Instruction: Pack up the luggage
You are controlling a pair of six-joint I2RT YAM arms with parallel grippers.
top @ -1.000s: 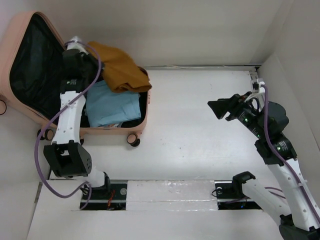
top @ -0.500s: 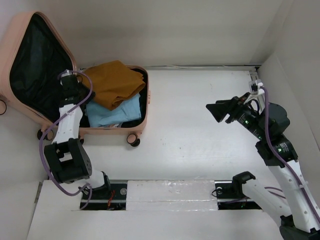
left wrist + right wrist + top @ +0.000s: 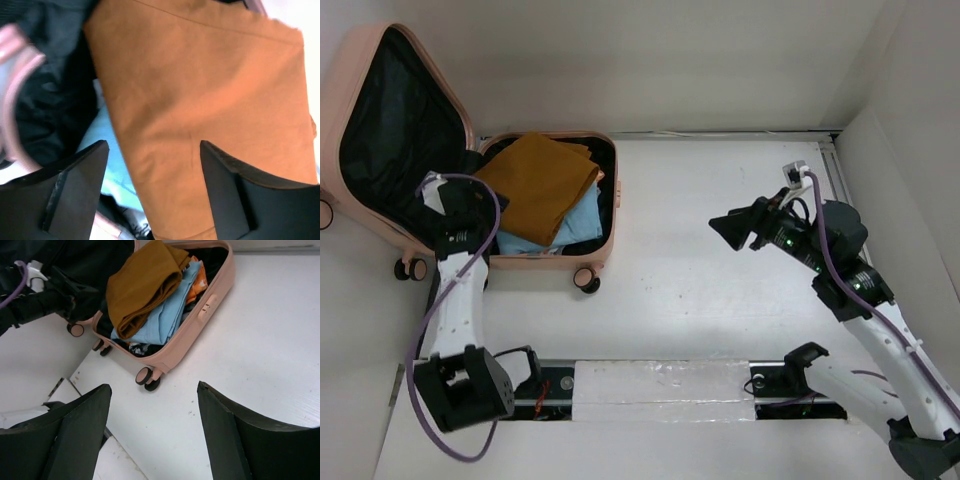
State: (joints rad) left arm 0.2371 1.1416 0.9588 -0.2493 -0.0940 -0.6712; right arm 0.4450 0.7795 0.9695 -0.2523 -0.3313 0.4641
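Luggage lies open at the tabletop's far left, lid propped back, a mustard cloth on blue clothes inside. Left claw hovers released over the cloth. Right claw, also released, hangs well apart from the luggage.

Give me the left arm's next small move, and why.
Probably lift the open left gripper clear of the luggage: the mustard garment lies inside atop the blue garment, nothing is held, and the lid stands open, ready for closing.
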